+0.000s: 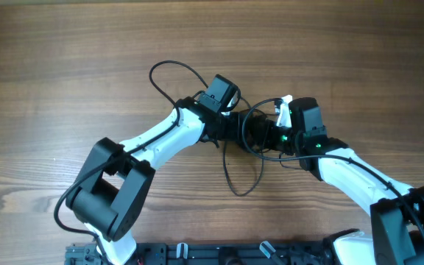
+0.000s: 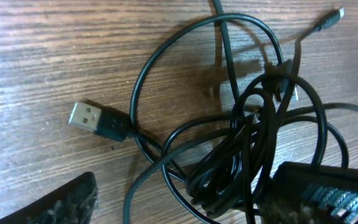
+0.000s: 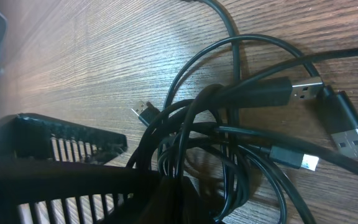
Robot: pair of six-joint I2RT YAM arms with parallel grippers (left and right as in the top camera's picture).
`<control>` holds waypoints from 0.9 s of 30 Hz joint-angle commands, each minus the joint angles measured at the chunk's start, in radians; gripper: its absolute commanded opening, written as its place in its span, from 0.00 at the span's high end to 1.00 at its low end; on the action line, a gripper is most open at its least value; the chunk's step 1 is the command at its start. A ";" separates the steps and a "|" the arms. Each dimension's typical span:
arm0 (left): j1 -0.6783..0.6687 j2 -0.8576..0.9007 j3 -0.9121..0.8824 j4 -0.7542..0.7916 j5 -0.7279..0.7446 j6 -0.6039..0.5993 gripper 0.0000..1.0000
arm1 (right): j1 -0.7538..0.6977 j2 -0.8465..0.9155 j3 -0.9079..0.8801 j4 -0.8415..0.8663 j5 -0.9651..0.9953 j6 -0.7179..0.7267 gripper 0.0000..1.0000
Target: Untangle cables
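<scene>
The cables (image 2: 229, 168) are found in one knotted bundle at the middle of the table (image 1: 65, 59), directly between the two arms. One loop (image 1: 174, 73) trails toward the robot base. The right hand (image 1: 263, 136) is clenched. In the right wrist view several strands run in under its fingers, so it is judged to be gripping the bundle core, most likely as an anchor while the other arm works. The left hand (image 1: 230, 126) is spread wide, one finger on each side of the knot, and nothing is gripped. This placement is judged to be a straddle ahead of a grip on the whole bundle. A USB plug (image 2: 98, 121) lies flat on the table just beside the bundle, its cord crossing under a large ring of cable. Two further plugs (image 3: 303, 90) lie side by side at the far edge of the knot. No cable is separated yet.
</scene>
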 commanded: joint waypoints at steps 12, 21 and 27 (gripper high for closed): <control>0.150 0.125 0.009 -0.333 -0.329 -0.101 0.96 | -0.595 -0.306 0.043 0.077 -0.635 0.027 0.96; 0.296 -0.090 0.009 -0.378 -0.251 -0.098 0.96 | -0.732 -0.327 0.043 -0.393 -0.007 -0.024 0.96; 0.296 -0.297 0.009 -0.311 -0.115 -0.095 0.96 | -0.732 -0.327 0.042 -0.542 0.066 -0.045 0.93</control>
